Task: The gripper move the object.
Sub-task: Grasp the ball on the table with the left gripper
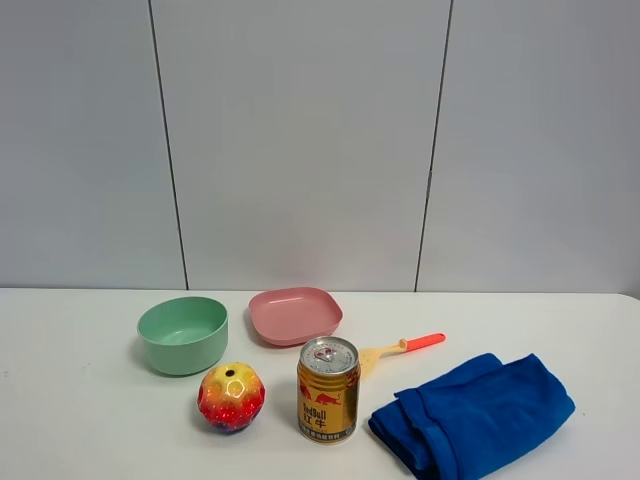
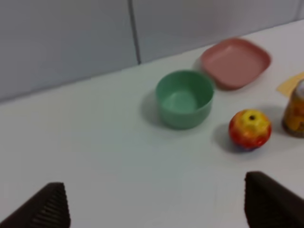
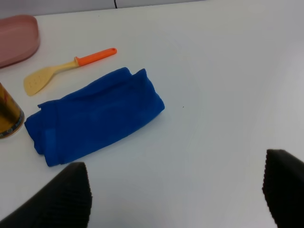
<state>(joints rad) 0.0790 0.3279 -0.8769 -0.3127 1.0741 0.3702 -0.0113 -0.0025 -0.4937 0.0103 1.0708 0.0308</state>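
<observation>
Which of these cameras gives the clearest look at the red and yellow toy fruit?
The high camera: the toy fruit appears whole and sharp, standing beside the can, in front of the green bowl. The left wrist view also shows the fruit whole, but blurrier. The right wrist view misses it.

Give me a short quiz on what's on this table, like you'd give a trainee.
1. True or false: the toy fruit sits inside the green bowl.
2. The handle of the spatula is: A) orange B) blue C) green.
3. Are the left end effector and right end effector open or shut?
Key: 1 false, it stands on the table outside the green bowl; 2 A; 3 both open.
</observation>
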